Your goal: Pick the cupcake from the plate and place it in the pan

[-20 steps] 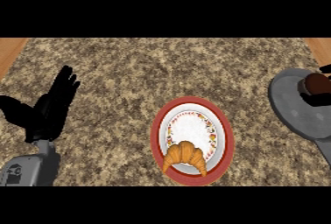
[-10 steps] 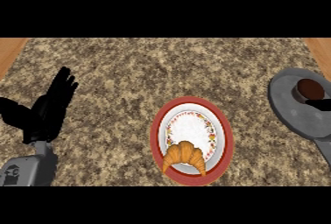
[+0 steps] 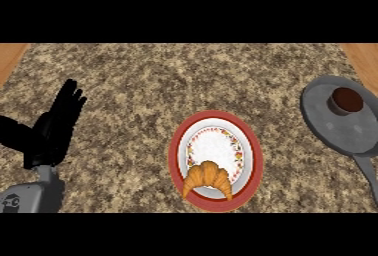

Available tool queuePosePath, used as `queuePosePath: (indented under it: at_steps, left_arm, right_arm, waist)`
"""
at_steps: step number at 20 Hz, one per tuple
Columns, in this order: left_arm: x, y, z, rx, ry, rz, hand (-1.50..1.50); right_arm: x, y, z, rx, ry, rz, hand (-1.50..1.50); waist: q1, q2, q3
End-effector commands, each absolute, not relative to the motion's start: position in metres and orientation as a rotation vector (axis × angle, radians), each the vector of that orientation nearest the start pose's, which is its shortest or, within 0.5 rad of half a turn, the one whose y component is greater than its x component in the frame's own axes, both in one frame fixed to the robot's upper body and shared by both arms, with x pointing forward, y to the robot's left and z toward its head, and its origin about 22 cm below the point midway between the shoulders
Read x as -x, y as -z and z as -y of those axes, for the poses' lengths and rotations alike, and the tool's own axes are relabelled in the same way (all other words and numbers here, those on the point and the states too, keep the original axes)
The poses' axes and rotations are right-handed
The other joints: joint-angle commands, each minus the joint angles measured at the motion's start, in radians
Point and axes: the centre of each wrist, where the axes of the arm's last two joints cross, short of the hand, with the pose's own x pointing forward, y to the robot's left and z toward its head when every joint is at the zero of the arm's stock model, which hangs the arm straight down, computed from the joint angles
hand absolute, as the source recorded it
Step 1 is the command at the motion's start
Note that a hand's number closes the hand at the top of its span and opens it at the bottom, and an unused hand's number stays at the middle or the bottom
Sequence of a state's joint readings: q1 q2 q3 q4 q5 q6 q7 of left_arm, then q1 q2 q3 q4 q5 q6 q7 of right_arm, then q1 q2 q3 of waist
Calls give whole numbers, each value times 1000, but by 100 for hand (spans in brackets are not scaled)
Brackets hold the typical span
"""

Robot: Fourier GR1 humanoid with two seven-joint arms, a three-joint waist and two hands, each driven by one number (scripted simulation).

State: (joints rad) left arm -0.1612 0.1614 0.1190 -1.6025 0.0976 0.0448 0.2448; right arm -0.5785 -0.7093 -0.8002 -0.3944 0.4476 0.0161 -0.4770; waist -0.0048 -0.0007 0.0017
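The brown cupcake (image 3: 345, 99) sits upright inside the grey pan (image 3: 347, 132) at the right edge of the view, in the pan's far half. The red-rimmed plate (image 3: 215, 146) lies at the centre of the counter, and the only thing on it is a golden croissant (image 3: 208, 178) at its near side. My left hand (image 3: 52, 132) rests open at the left, fingers pointing up, well away from plate and pan. My right hand does not show in the head view.
The pan's handle (image 3: 367, 175) runs toward the lower right corner. Wooden strips (image 3: 11, 57) border the speckled stone counter (image 3: 148, 85) at the far left and far right.
A dark shape beside the cupcake at the right edge has left the view. The cupcake has shifted slightly left and down into the pan. The left hand has moved slightly left and down.
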Motion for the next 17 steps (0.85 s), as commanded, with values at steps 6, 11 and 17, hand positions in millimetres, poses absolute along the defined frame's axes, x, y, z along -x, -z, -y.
queuePosePath:
  at_steps: [6, 11, 17]
  left_arm:
    - [-261, -61, -284, -104, -50, 1506, 0]
    - [-272, -57, -280, -122, -53, 1533, 0]
    - [-280, -52, -277, -113, -53, 1506, 0]
  right_arm:
    - [-181, -57, 598, 598, 166, 1638, -150]
    - [-127, -34, 607, 621, 128, 1640, -150]
    - [-128, -40, 606, 654, 120, 1645, -150]
  waist:
    - [-5, -4, -1]
    - [2, 1, -1]
    - [2, 1, -2]
